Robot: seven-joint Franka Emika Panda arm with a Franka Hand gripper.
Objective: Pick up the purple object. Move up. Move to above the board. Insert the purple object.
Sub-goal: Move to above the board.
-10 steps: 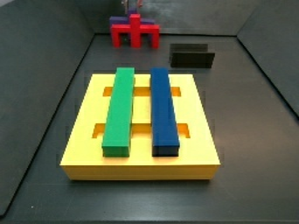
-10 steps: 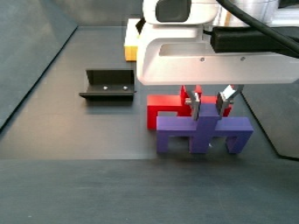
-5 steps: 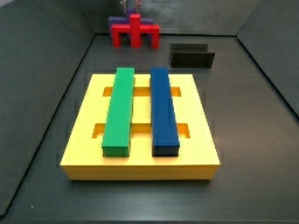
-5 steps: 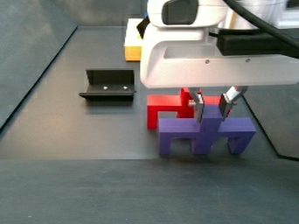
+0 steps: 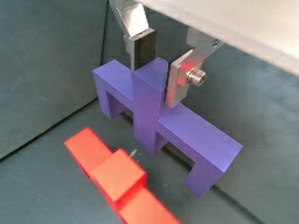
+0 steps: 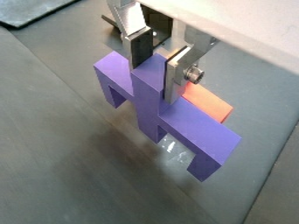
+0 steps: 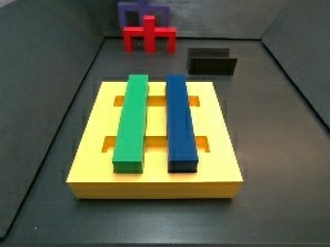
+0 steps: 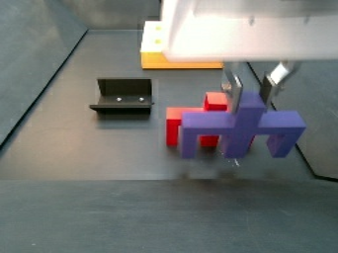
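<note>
The gripper (image 5: 162, 61) clamps the purple object's (image 5: 163, 118) raised central bar, holding it clear of the dark grey floor (image 6: 70, 131). The red block (image 5: 117, 173) sits just below and beside it; the board (image 7: 154, 130) lies well apart.

Dark grey floor (image 7: 277, 207), matte, faintly glossy in patches. Dark grey walls (image 7: 52, 19) rising on the sides and at the back. Thin black seam where floor meets wall. Even, soft light; weak shadows.

gripper (image 6: 156, 59) | pointing down, above floor | fingers (image 5: 184, 77) clamped on purple object (image 6: 158, 99) central bar | arm body overhead in side view
</note>
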